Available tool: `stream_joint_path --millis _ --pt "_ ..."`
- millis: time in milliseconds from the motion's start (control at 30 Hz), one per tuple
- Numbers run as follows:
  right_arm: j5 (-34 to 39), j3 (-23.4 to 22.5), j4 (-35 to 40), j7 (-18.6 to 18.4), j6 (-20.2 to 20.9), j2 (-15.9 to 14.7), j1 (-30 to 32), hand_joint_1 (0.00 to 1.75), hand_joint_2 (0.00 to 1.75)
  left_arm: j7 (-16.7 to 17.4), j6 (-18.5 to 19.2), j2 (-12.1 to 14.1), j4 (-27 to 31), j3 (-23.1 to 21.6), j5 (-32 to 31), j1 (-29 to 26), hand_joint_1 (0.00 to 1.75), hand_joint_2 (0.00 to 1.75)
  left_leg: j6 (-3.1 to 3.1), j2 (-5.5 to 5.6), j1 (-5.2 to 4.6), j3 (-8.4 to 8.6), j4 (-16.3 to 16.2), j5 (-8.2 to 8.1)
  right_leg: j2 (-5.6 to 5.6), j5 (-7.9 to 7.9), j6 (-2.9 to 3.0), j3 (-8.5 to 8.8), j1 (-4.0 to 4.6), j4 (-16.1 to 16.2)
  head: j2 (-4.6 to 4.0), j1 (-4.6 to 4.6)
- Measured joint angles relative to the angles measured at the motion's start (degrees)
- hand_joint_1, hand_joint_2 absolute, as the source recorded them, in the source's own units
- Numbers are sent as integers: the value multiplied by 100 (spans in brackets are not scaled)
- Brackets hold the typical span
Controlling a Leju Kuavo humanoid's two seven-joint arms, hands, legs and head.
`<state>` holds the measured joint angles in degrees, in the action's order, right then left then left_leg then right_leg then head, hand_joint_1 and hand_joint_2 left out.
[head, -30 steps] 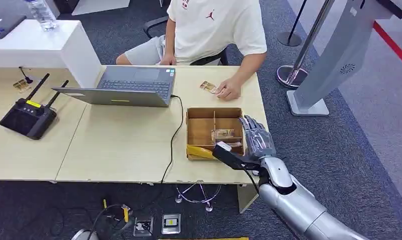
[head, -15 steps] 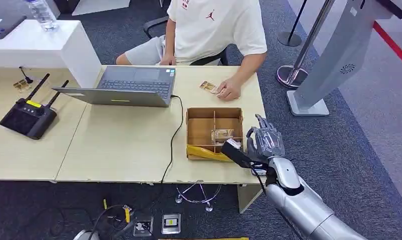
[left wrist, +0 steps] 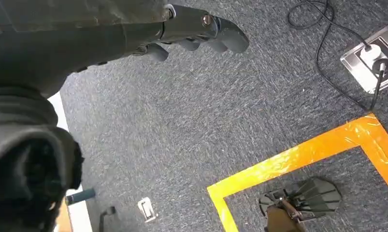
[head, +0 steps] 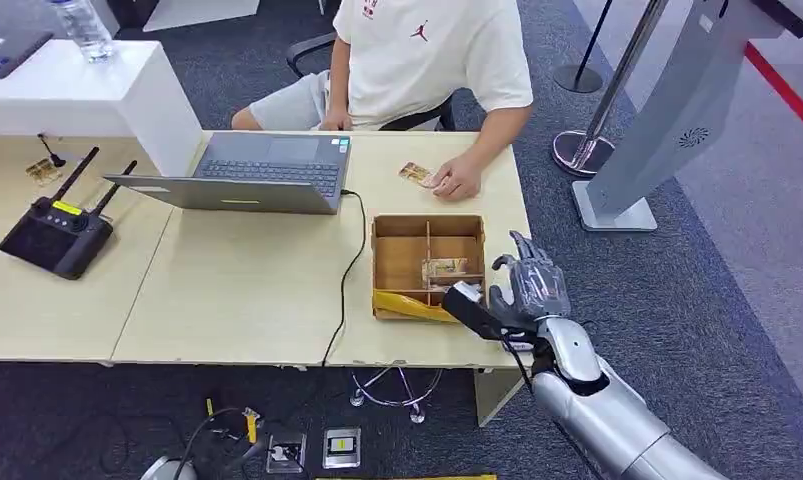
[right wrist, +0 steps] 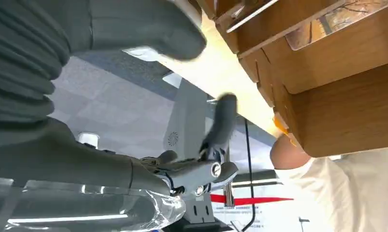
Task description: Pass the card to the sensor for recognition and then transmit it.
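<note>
A printed card [head: 444, 268] lies in a compartment of the brown cardboard box [head: 427, 222] near the table's right end. My right hand [head: 525, 288] hovers just off the box's right side, fingers spread, holding nothing. The right wrist view shows that hand [right wrist: 109, 164] beside the box wall [right wrist: 327, 77], with the card [right wrist: 349, 17] inside. A second card [head: 415, 173] lies on the table by a seated person's hand [head: 459, 182]. My left hand [left wrist: 192, 31] hangs over the carpet with nothing in it. A grey kiosk [head: 667, 120] stands on the floor to the right.
A laptop [head: 267, 170] sits open behind the box, its black cable [head: 352, 270] running past the box's left side and over the table edge. A black controller with antennas [head: 57, 232] lies at the far left. The person [head: 427, 60] sits across the wooden table [head: 247, 290].
My right hand has moved off the box's right edge, shifting right and slightly back toward me. The card and the person's hand have stayed put.
</note>
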<state>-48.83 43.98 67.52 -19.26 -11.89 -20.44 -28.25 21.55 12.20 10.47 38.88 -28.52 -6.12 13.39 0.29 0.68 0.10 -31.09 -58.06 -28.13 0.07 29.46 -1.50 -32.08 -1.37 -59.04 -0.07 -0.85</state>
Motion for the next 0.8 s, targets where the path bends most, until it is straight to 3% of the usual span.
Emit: stream_joint_path --millis 500,800 --pt "103 15 -2 176 138 22 -1 0 175 55 0 -63 83 -9 -136 -50 0 0 0 0 0 -1 0 0 0 0 0 1 0 0 0 0" --pt "101 103 -22 302 186 201 -79 0 175 133 0 -107 247 -31 -159 -73 0 0 0 1 0 -3 0 0 -2 0 0 1 0 -1 0 0"
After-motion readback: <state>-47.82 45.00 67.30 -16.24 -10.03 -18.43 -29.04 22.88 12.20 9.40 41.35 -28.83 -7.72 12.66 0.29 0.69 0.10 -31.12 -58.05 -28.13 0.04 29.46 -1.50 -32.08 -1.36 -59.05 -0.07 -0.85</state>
